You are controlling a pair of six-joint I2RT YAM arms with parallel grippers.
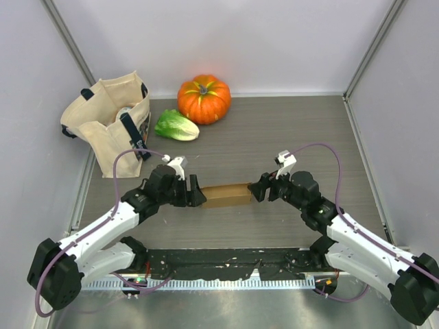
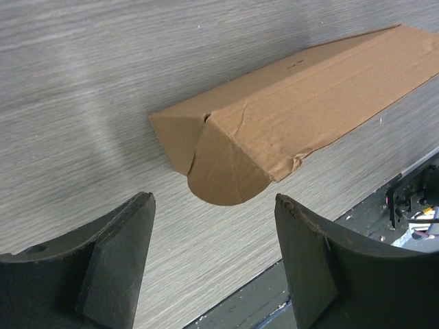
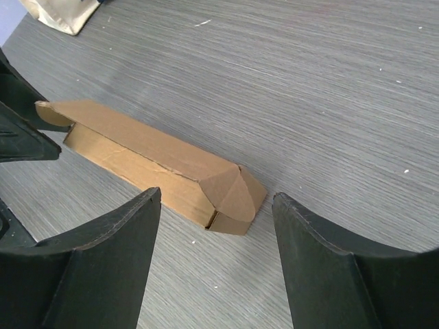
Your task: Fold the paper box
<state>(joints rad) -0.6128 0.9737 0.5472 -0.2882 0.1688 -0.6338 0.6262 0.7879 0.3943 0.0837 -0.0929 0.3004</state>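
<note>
The paper box (image 1: 228,195) is a long, low tan cardboard shape lying flat on the grey table between my two arms. Its left end (image 2: 226,168) has a rounded flap folded down over it, slightly creased. My left gripper (image 1: 197,192) hangs open just short of that end, nothing between its fingers (image 2: 116,267). The box's right end (image 3: 233,195) also shows a rounded flap folded down, with a small gap beneath. My right gripper (image 1: 255,189) is open just off this end, its fingers (image 3: 322,267) apart from the cardboard.
A beige canvas tote bag (image 1: 110,123) stands at the back left. An orange pumpkin (image 1: 204,98) and a green lettuce (image 1: 176,126) lie behind the box. White walls enclose the table; a dark rail (image 1: 226,260) runs along its near edge.
</note>
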